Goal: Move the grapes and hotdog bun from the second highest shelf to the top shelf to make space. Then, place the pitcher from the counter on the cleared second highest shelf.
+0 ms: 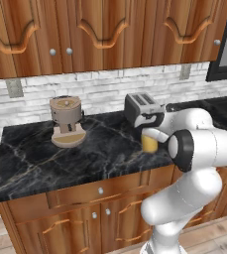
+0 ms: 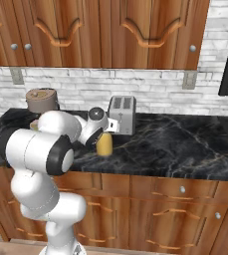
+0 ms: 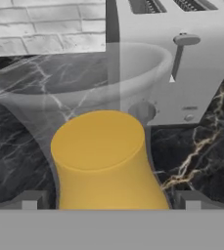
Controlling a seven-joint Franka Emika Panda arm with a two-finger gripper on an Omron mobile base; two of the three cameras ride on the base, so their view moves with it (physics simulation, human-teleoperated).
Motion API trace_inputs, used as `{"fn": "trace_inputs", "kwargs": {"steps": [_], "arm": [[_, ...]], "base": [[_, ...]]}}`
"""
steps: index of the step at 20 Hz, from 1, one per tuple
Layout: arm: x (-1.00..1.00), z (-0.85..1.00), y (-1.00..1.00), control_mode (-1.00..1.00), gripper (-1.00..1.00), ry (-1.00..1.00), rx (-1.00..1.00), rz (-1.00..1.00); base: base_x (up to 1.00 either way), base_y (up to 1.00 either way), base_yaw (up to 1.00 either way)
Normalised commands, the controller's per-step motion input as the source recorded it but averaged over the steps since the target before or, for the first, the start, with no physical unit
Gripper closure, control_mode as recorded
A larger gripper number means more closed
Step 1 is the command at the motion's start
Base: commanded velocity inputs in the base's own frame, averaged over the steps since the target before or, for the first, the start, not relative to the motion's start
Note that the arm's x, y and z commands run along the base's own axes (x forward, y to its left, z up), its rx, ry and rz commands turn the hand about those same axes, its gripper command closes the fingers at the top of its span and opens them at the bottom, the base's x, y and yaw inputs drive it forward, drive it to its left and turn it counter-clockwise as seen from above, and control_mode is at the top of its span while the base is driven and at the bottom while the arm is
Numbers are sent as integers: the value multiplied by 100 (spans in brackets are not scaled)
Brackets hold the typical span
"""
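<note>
Pitcher, yellow-filled with clear top, between wide-spread gripper tips

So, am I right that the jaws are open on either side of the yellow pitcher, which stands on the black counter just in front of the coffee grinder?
Not quite: the pitcher stands in front of the silver toaster, not the coffee grinder, which sits well off to the side on the counter. The left base view shows this. The rest holds: the gripper has its jaws open on either side of the pitcher.

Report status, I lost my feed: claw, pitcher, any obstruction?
Claw open, fingertips either side of the tall yellow-orange pitcher. Pitcher upright on black marble counter. Silver toaster close behind it.
</note>
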Motion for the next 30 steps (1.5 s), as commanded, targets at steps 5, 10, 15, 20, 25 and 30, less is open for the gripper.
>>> {"fn": "trace_inputs", "kwargs": {"steps": [5, 10, 15, 20, 25, 30], "arm": [[2, 0, 0, -100, 100, -1, 0, 0], [-29, 4, 0, -100, 100, -6, 0, 5], [-100, 70, 0, -100, 100, -22, 0, 10], [-100, 97, 12, -100, 100, -21, 0, 6], [-100, 100, 9, -100, 100, -13, 1, 3], [-98, 100, 8, -100, 100, 1, 9, 0]], "base": [[0, 0, 0], [0, 0, 0], [0, 0, 0], [0, 0, 0], [0, 0, 0], [0, 0, 0]]}}
